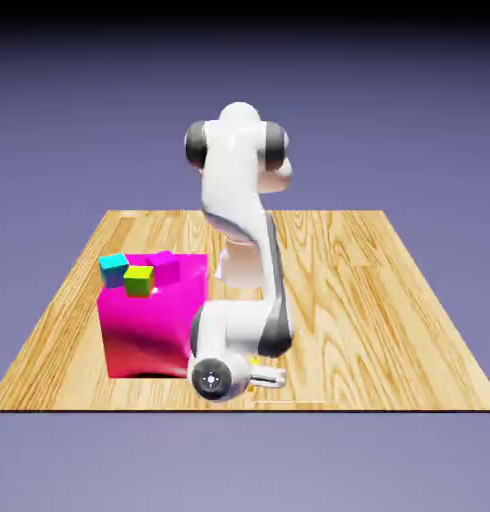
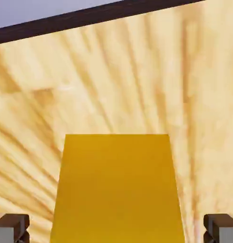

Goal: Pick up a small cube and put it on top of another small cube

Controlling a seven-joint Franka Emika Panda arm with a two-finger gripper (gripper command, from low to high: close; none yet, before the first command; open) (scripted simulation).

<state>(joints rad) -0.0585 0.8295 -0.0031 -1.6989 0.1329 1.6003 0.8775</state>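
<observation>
Wooden tabletop (image 1: 389,300) is mostly bare on the exterior view's right, so plenty of open room there; its near edge runs just in front of the arm (image 1: 244,260). On the exterior view's left sits a big magenta block (image 1: 154,325) with three small cubes on top: cyan (image 1: 113,267), green (image 1: 139,281) and magenta (image 1: 163,260), bunched close together. The arm is folded low near the front edge, and it hides the gripper (image 2: 116,228) from outside. In the hand view, a yellow cube (image 2: 117,190) fills the space between the jaws, which stand wide with the fingertips (image 2: 11,228) clear of its sides. Its bottom is cut off. The tabletop's dark edge shows beyond.
</observation>
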